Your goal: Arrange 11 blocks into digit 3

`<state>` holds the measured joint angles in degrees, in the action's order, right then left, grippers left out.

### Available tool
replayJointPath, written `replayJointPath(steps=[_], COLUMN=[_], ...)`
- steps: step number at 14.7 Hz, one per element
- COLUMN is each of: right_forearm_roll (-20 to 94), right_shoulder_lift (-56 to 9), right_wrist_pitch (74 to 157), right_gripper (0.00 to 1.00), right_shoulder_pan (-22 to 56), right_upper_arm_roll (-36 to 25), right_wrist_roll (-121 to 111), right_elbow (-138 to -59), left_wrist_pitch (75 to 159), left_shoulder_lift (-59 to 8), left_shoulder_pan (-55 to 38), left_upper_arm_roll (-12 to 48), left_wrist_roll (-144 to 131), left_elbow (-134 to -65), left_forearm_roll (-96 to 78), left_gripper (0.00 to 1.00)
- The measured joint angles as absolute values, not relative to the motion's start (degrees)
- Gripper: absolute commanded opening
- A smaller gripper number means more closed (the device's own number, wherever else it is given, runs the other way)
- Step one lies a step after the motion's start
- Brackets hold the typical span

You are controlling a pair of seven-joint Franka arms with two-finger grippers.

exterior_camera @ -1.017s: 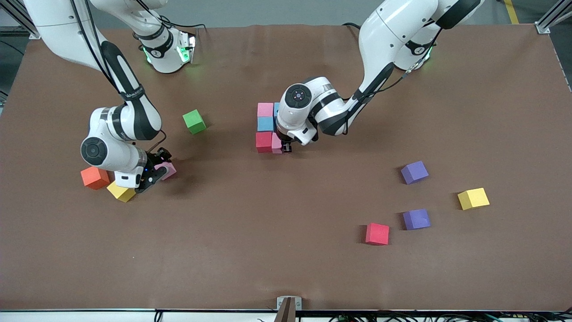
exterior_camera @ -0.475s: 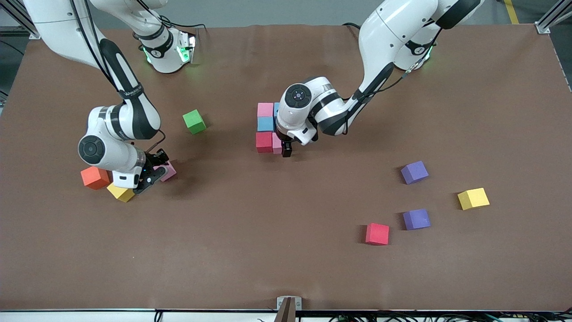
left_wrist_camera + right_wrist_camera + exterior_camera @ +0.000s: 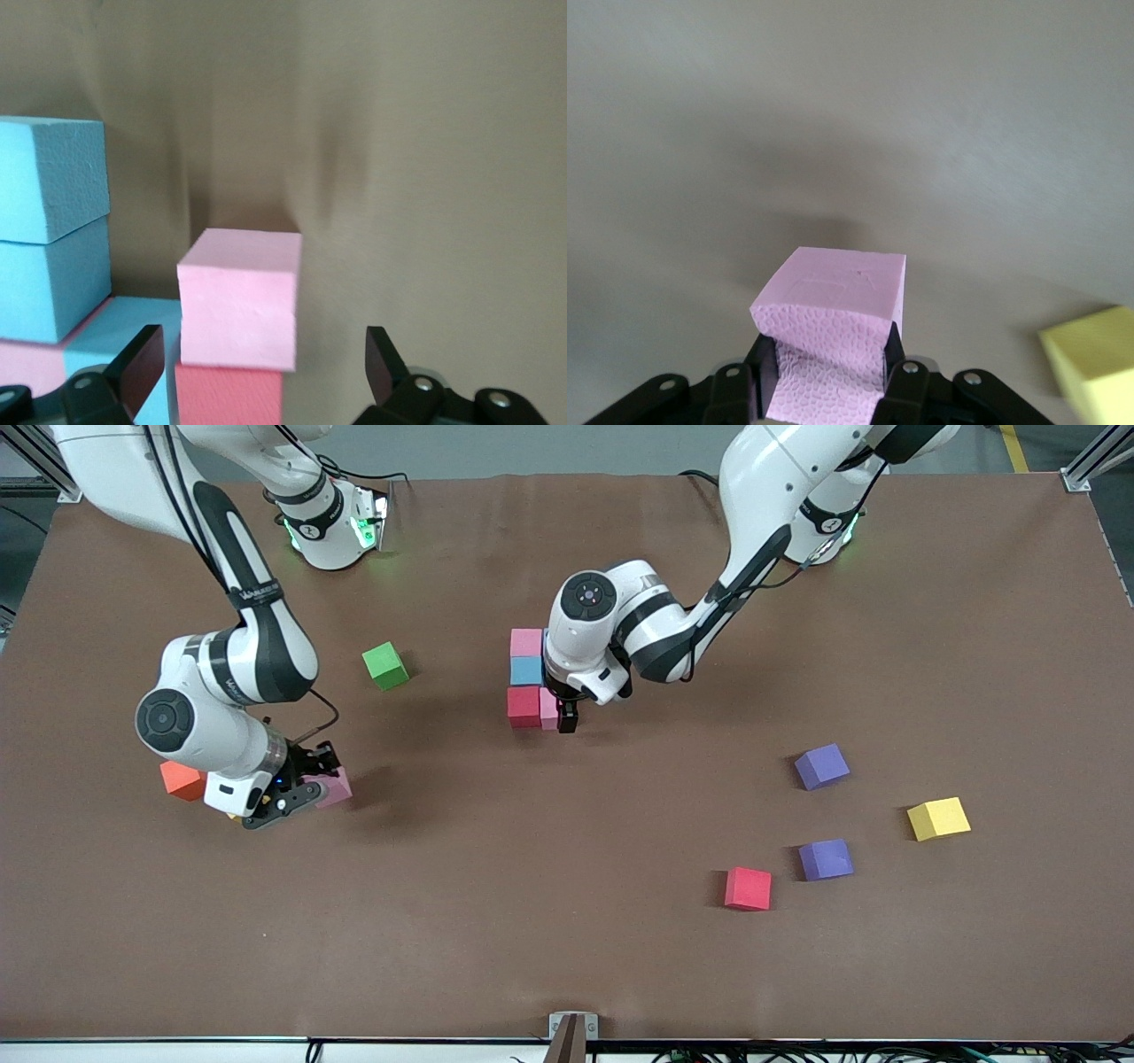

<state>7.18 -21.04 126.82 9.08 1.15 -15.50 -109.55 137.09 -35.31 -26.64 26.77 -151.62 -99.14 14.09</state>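
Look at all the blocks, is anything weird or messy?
A little. The green cube and orange cube don't belong in the 3. The loose purple blocks and yellow block lie twisted, but nothing looks broken. The right gripper holds a pink block; the left gripper is open by the pile.

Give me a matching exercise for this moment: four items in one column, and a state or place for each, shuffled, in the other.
Items:
1. left hand
2. right hand
3. green cube
4. lone red block

States or places:
A. shut on a pink block
B. lies nearest the front camera of all the cubes
C. open above the started figure
D. sits alone between the right arm and the started figure

Pairs: 1-C, 2-A, 3-D, 4-B
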Motion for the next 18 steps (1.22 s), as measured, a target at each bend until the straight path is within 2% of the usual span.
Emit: replayJointPath(steps=[4,9,13,18], right_forearm_roll=[11.9,12.3,13.7,14.4], right_shoulder_lift=[-22.8,-30.5,-36.7,-39.3], right_wrist_pitch=[124.4,124.4,123.2,121.6], right_gripper=[0.27,0.27,0.28,0.29], right_shoulder_pan=[17.3,26.0,29.6,32.0], right_upper_arm_roll=[1.4,1.5,1.5,1.7], right_wrist_roll=[4.9,25.7,32.3,32.5], right_elbow=[-103.6,-94.6,-88.2,-87.0], left_wrist_pitch=[135.0,131.0,130.2,130.2], left_shoulder_lift=[-31.8,-32.6,-37.3,-45.4], left_shoulder_pan=[-21.4,-9.8,-2.9,-0.7], left_upper_arm_roll=[26.3,25.6,25.5,22.0], left_wrist_roll=[-142.5,-124.3,-113.1,-101.5], left_elbow=[-98.2,-91.9,-84.6,-77.5], left_forearm_roll=[14.1,14.1,14.1,14.1], left_gripper=[1.00,1.00,1.00,1.00])
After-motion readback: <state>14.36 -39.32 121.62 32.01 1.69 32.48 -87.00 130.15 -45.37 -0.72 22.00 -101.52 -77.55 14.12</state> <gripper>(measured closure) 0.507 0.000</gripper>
